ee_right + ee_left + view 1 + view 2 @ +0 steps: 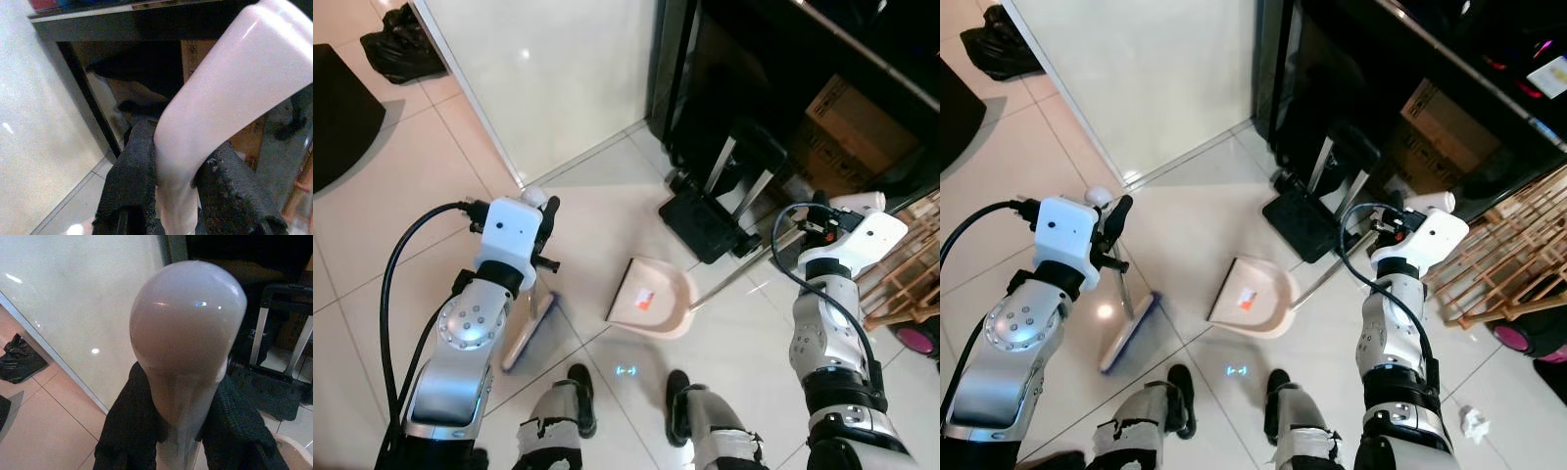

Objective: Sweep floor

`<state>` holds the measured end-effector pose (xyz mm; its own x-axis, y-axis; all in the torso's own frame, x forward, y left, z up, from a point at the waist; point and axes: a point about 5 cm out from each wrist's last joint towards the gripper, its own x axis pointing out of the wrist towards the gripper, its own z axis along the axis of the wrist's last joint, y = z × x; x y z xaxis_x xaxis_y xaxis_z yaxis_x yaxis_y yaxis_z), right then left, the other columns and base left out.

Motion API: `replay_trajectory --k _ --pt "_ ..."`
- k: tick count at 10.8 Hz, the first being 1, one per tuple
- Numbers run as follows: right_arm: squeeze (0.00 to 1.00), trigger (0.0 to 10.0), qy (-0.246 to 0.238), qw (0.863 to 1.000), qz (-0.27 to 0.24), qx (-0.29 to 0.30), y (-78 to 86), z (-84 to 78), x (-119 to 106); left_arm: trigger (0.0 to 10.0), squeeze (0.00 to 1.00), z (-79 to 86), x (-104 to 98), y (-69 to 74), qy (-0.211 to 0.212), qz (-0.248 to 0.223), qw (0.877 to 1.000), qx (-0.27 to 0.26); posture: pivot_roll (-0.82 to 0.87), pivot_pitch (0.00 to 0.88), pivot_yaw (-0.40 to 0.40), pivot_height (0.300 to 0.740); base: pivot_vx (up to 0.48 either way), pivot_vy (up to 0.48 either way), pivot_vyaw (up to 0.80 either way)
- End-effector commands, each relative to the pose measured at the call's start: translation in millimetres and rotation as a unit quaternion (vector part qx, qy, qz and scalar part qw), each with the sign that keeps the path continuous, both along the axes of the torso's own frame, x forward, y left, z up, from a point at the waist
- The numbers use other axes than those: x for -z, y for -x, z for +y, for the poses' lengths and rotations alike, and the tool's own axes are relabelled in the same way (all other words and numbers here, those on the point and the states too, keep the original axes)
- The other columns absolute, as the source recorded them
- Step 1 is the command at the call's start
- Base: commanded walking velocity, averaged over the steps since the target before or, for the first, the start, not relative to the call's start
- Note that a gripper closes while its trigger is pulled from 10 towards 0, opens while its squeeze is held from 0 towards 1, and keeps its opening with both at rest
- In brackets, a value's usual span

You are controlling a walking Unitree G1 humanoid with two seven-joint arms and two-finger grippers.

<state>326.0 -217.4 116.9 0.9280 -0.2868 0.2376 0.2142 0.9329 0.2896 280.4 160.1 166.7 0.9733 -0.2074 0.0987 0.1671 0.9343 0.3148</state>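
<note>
The pale pink plastic broom [1126, 328] stands on the beige tiled floor [999, 215] ahead of the robot's left foot, its flat blue-bristled head on the tiles and its thin handle rising to a rounded knob. The head's long axis runs diagonally across the tiles; the handle leans slightly from vertical. The left tool [181, 431] is closed on the handle just below the knob.

The pale pink plastic dustpan [651, 299] lies flat on the floor just ahead of the feet, its open mouth facing the broom. Its long metal shaft slants up and to the right to a curved pink grip. The right tool [178, 196] is clamped on that grip.

The left wrist view shows the knob's glossy surface between both black fingers [129, 431]. The right eye view adds a crumpled white paper scrap [1472, 422] on the floor at the right and a wooden lattice rack [1508, 259].
</note>
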Motion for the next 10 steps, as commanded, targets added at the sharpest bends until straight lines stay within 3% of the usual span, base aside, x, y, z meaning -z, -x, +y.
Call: replay_trajectory --k 1,4,7,8,10 --pt "0.0 10.0 0.017 1.0 -0.011 -0.004 4.2 2.7 2 10.0 0.0 -0.2 -5 3.1 -0.006 -0.009 1.0 0.003 0.07 0.396 0.01 0.74 0.0 0.0 0.0" --pt "0.0 10.0 0.012 1.0 -0.025 -0.004 8.5 13.3 7 10.0 0.0 -1.1 -8 2.3 -0.015 -0.019 1.0 0.016 0.09 0.383 0.026 0.74 0.0 0.0 0.0" --pt "0.0 10.0 0.022 1.0 -0.02 0.002 11.5 11.4 12 10.0 0.0 -1.7 -8 1.3 -0.018 -0.02 0.999 0.021 0.09 0.369 0.035 0.74 0.0 0.0 0.0" --pt "0.95 10.0 0.036 0.999 -0.022 0.0 12.7 9.5 12 10.0 0.0 -4.7 -8 1.0 -0.017 -0.021 0.999 0.025 0.08 0.363 0.035 0.74 0.0 0.0 0.0" --pt "1.0 10.0 0.045 0.999 -0.024 -0.004 12.7 9.1 12 10.0 0.0 -8.5 -6 0.4 -0.014 -0.022 0.999 0.03 0.08 0.346 0.026 0.74 0.0 0.0 0.0"
